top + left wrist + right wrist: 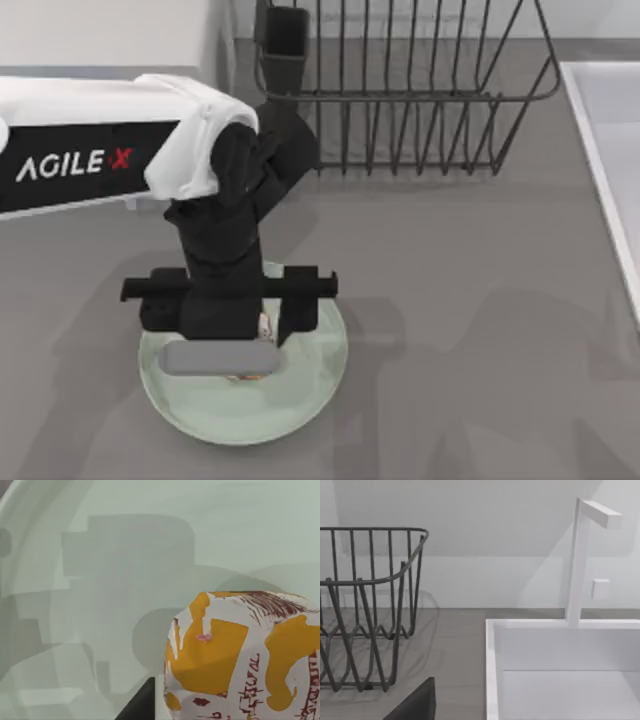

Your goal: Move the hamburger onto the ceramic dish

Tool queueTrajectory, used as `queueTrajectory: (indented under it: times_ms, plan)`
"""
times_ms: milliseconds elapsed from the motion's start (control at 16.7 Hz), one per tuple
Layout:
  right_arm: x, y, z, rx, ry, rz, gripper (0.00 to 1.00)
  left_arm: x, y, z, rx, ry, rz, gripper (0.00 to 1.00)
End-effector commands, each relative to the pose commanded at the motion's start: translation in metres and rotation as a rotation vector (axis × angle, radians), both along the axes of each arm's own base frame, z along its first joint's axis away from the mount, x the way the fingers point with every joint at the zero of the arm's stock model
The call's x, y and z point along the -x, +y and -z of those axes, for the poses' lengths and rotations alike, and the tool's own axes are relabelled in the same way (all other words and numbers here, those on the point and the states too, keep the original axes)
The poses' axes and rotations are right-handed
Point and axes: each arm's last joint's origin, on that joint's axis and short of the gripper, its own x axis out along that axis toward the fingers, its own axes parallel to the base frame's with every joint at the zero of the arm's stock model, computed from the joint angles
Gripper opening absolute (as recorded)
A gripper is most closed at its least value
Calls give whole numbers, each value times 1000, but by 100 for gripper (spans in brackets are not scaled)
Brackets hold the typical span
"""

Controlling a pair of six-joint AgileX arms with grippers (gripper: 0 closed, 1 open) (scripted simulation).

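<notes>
Near the front edge of the grey bench, left of its middle, the large round pale mint-green glossy ceramic dish (300,405) carries the small orange-yellow hamburger in its white printed wrapper (240,655), resting on the dish's floor. My left gripper (245,345) hangs directly over it, and whether its fingers are parted or closed cannot be told. Farther back, along the rear edge, stands a dark wire dish rack (420,90), with a white sink basin (560,670) at the right edge.

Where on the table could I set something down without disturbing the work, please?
Bare grey tabletop spreads from the ceramic dish to the white sink at the right, below the wire rack. It is crowded at the left, where the left gripper hangs over the dish with the hamburger.
</notes>
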Motion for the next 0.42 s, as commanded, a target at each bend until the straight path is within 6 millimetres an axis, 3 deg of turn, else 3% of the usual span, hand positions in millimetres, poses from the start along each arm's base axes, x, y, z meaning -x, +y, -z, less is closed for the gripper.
queueTrajectory:
  times_ms: [120,420]
  plan:
    - [0,0,0,0,0,0,100,0,0,0,0,0,0,100]
    - [0,0,0,0,0,0,100,0,0,0,0,0,0,100]
